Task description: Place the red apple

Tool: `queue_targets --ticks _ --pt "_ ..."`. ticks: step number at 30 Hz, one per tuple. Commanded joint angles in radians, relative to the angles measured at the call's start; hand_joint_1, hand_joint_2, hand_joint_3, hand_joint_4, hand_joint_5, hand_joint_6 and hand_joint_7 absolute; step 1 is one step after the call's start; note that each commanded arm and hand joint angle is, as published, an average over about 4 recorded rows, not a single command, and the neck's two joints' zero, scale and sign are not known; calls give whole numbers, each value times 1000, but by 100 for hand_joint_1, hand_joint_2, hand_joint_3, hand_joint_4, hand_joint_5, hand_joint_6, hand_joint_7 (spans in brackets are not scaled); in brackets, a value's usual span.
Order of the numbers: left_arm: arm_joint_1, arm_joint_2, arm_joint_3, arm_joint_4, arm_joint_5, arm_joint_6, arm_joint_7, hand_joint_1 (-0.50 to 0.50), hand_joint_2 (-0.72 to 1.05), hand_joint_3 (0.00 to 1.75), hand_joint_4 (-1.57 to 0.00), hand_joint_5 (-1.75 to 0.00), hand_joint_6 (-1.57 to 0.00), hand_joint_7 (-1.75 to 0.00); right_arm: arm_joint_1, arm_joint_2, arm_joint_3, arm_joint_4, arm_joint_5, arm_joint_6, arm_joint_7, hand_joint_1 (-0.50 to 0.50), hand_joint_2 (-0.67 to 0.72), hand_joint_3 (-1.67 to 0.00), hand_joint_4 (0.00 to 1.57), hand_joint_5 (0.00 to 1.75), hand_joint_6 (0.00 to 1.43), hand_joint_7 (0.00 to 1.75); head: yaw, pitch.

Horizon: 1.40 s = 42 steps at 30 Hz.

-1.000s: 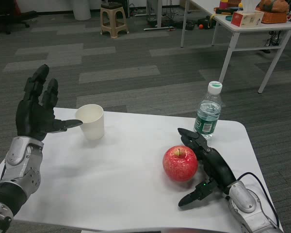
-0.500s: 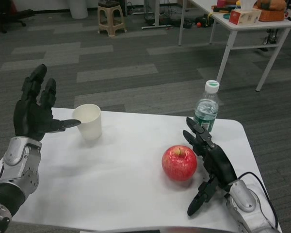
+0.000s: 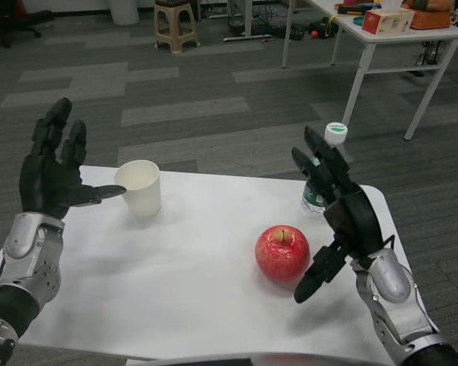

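The red apple (image 3: pixel 282 253) rests upright on the white table (image 3: pixel 191 274), right of centre, with nothing holding it. My right hand (image 3: pixel 342 213) is raised just to the right of the apple, its fingers spread and apart from the fruit, the thumb pointing down beside it. My left hand (image 3: pixel 52 171) hovers open above the table's left side, palm facing inward, its thumb near the rim of a white paper cup (image 3: pixel 140 187).
A clear water bottle (image 3: pixel 320 179) with a white cap and green label stands at the table's back right, partly hidden behind my right hand. Beyond the table are grey carpet, a stool (image 3: pixel 172 21) and another white table (image 3: pixel 382 38) with clutter.
My right hand has moved away from the apple, lifted off the table and risen beside it. The apple stays put. The left hand has barely moved; the view has shifted slightly.
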Motion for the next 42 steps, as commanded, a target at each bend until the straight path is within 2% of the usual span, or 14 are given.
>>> queue_targets --ticks 1,5,7,12,18,22,26,32,39,42 --pt "-9 15 6 -6 4 4 0 -24 18 0 0 0 0 -42 -26 -5 -55 -57 30 7 -34 -50 53 0 0 0 0 7 -6 13" --pt "-9 15 6 -6 4 4 0 -26 16 0 0 0 0 -42 -35 -4 -115 -104 42 8 -65 -49 57 0 0 0 0 7 -17 35" --pt "-9 15 6 -6 4 4 0 -24 21 0 0 0 0 -42 -39 -7 -141 -123 43 8 -80 -50 60 0 0 0 0 7 -25 51" --pt "-11 15 7 -6 4 4 0 -26 21 0 0 0 0 -42 -52 -5 -208 -152 63 1 -135 -48 60 0 0 0 0 7 -62 100" --pt "-17 17 6 -3 4 4 0 -26 16 0 0 0 0 -42 -66 -13 -269 -144 63 -1 -144 -48 60 0 0 0 0 7 -84 164" --pt "-17 17 7 -4 4 4 -1 -26 23 2 0 0 0 -42 -77 -8 -296 -113 63 -2 -147 -48 60 0 0 0 0 9 -83 207" --pt "-17 17 12 -4 4 2 -1 -26 25 0 0 0 0 -42 -85 6 -294 -72 63 -3 -148 -49 53 0 0 0 0 7 -67 235" --pt "-23 16 15 -4 4 2 -2 -26 25 0 0 0 0 -42 -111 23 -250 -22 60 -6 -142 -47 53 0 0 0 0 7 -57 251" --pt "-27 20 15 -17 6 2 -2 -26 25 0 0 0 0 -42 -143 23 -195 40 59 -14 -130 -46 47 0 0 0 0 7 -60 267" --pt "-27 22 17 -22 8 2 -2 -25 25 0 0 0 0 -42 -153 25 -186 58 60 -21 -125 -49 47 0 0 0 0 7 -59 269"
